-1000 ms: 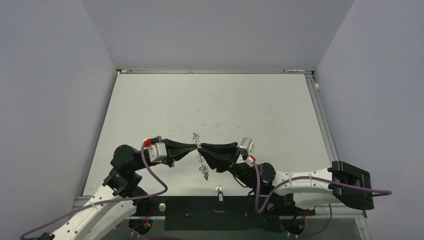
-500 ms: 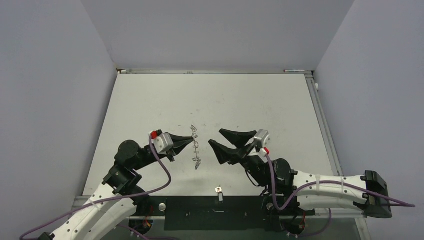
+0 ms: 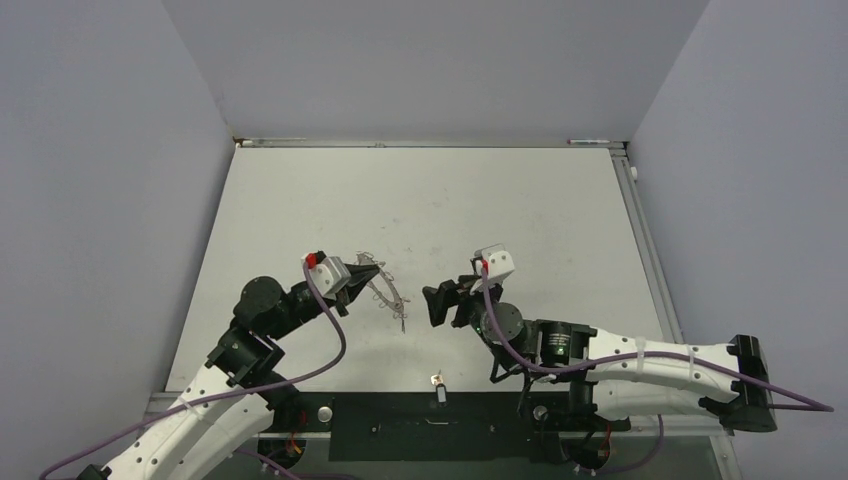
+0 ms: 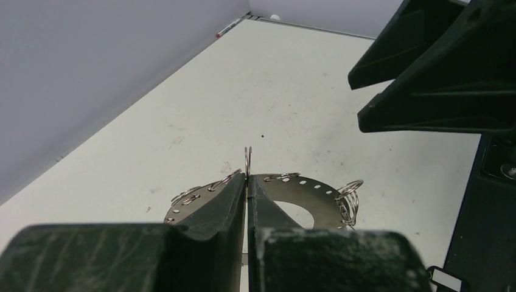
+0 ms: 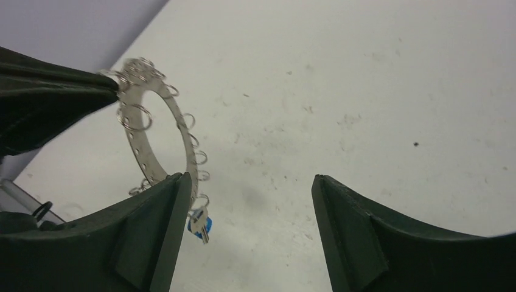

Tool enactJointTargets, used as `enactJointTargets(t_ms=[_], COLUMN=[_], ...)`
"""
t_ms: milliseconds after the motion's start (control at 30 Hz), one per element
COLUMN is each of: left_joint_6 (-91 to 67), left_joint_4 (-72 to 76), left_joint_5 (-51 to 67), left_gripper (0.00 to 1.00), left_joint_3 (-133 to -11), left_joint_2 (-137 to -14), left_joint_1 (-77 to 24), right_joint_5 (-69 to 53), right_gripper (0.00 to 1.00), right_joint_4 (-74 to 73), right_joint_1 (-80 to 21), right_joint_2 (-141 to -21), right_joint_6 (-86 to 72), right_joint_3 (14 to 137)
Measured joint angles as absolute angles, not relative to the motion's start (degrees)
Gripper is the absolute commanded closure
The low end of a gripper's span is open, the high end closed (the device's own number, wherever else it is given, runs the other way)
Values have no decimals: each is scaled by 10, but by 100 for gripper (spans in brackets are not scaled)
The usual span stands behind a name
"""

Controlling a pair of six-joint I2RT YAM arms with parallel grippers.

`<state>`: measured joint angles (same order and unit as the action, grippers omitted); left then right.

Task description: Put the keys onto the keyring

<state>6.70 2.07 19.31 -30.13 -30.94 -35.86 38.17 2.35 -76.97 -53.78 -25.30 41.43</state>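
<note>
Left tool (image 4: 247, 184) pinches keyring (image 4: 305, 188) rim; right tool (image 5: 249, 177) apart.

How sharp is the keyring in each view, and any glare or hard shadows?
Top external: even light, the keyring small, its loops barely resolved. Left wrist: ring sharp, the left gripper a dark mass in front. Right wrist: ring and blue tag somewhat blurred, a soft shadow on the table, no glare.
</note>
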Motion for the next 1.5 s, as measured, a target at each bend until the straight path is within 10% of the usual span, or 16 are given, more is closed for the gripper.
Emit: enactJointTargets(t_ms=[300, 1500], left_joint_6=[68, 62], left_joint_4=[14, 10], left_joint_5=[162, 133], left_gripper=[100, 100], left_joint_3=[-303, -304], left_joint_2=[-303, -294], left_joint_1=[-355, -354], right_joint_5=[404, 294], right_gripper=[34, 66], right_joint_4=[-195, -228], right_joint_1=[-770, -871], right_joint_2=[-592, -775], right_joint_6=[-469, -824], right_joint_3=[434, 381])
